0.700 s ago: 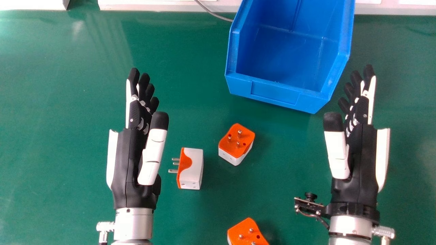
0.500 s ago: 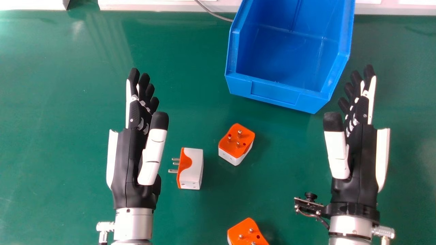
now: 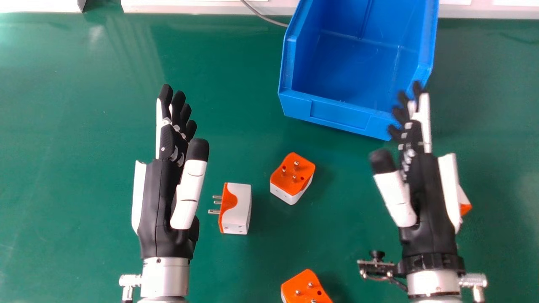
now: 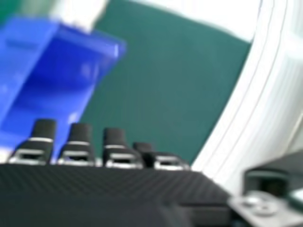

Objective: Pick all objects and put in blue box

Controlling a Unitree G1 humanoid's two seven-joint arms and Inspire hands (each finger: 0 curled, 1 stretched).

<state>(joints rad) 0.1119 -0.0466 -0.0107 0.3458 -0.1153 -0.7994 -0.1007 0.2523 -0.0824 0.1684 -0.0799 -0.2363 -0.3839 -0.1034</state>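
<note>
— See the blue box [image 3: 345, 114]?
— Yes, at the head view's top, right of centre. Sits slightly askew, open above, low front wall toward the near side, inner floor bare.
— And the plug adapters?
— Count four, white and orange. Find the left adapter [image 3: 238, 208] on its side, three pins to the left; the middle adapter [image 3: 292, 179] near it, closer to the box, pins up; the near adapter [image 3: 306, 289], also pins up, cut off by the bottom edge.
— And the last?
— Look far right for the mostly hidden adapter [image 3: 463, 198].
</note>
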